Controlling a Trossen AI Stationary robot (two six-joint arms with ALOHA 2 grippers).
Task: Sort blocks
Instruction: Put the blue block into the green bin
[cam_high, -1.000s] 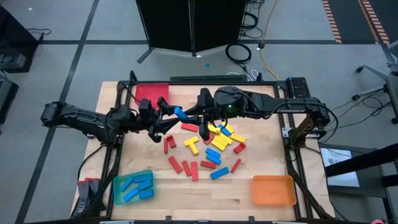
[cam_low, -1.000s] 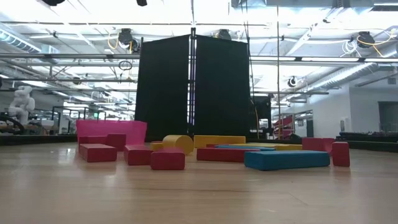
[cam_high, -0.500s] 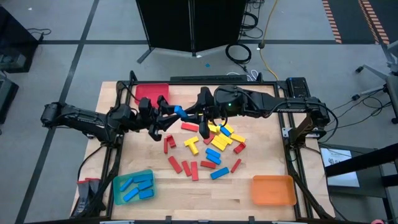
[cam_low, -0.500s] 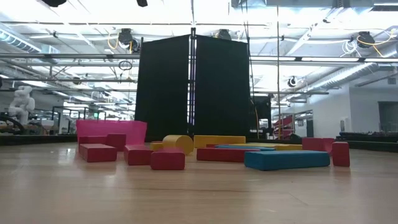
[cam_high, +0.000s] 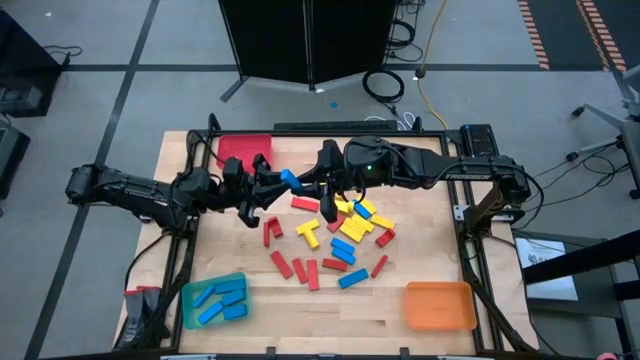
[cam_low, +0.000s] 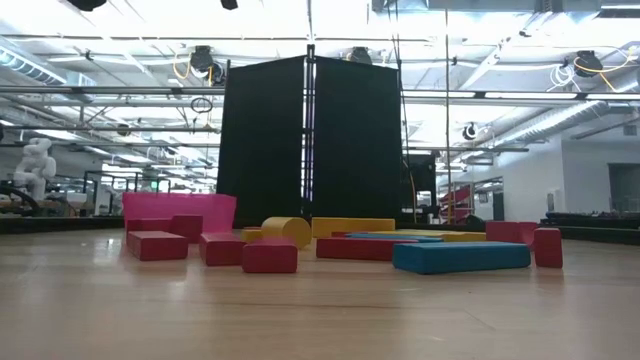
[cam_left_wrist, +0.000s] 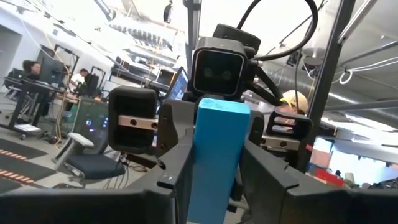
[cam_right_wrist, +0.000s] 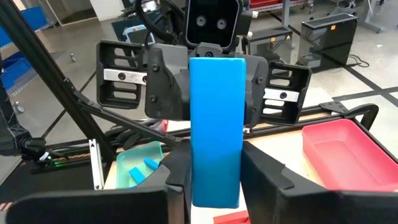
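Left gripper has closed; blue block (cam_high: 290, 181) clamped between left hand (cam_high: 273, 183), right hand (cam_high: 308, 186).

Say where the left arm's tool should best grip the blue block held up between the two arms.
Probably the free end of the blue block, from the left, pads on its two broad flat faces. It is a long bar in mid-air between the left tool and the right tool.
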